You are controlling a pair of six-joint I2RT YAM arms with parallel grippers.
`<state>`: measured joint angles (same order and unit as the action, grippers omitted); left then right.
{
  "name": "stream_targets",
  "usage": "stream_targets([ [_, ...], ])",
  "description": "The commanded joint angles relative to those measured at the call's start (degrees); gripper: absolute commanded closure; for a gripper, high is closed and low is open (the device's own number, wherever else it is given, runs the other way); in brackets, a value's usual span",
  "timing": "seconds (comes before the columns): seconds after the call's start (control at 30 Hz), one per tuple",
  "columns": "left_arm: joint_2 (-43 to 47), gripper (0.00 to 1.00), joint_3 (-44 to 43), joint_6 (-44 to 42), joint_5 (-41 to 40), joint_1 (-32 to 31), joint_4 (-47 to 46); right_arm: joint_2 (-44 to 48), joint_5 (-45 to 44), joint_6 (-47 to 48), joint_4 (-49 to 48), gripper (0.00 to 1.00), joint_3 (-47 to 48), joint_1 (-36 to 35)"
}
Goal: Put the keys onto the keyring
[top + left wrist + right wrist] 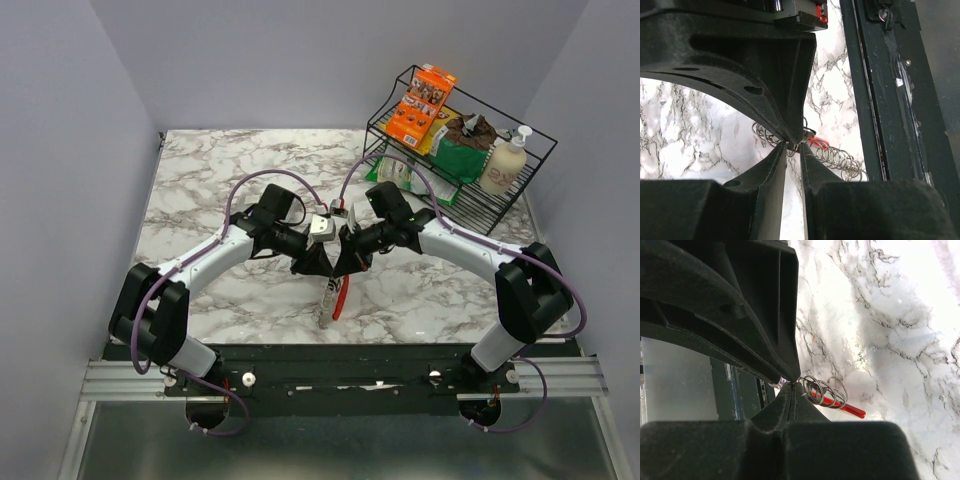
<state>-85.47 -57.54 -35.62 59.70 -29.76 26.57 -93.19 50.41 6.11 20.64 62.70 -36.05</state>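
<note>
Left gripper (793, 150) jaws are barely apart; right gripper (791, 386) jaws, flush, pinch the keyring (829, 392) by its silver coils.

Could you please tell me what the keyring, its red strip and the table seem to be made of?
Keyring: thin coiled loops glinting silver, likely steel wire. Red strip: smooth, uniform; plastic or painted metal. Table: grey-veined white, marble or marble-look laminate.

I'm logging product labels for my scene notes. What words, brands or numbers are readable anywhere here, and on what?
No text can be read with certainty.
orange box: has print, too small to read.
green bag: print blurred.
pump bottle: label too small to read.
keyring: no writing visible.
</note>
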Motion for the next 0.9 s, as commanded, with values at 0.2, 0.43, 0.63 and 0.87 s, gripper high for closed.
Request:
stream_targets([
  [0.2,-1.63,0.71,-0.82,-0.16,-4.51,-1.00,2.52,1.87,1.44,0.83,-1.48,0.99,-0.03,-0.33],
  [0.43,-1.28,0.80,-0.91,0.02,-2.75,-1.00,1.91,1.69,1.71,0.75,-1.48,0.99,-0.03,-0.33],
  [0.63,-0.93,0.85,-1.35,0.90,-2.40,-1.09,1.03,1.69,1.79,0.75,-1.40,0.99,-0.03,-0.42],
  [0.87,-0.05,0.73,-0.73,2.65,-2.66,-1.09,-1.25,1.69,1.97,0.75,-1.40,0.99,-0.03,-0.42],
])
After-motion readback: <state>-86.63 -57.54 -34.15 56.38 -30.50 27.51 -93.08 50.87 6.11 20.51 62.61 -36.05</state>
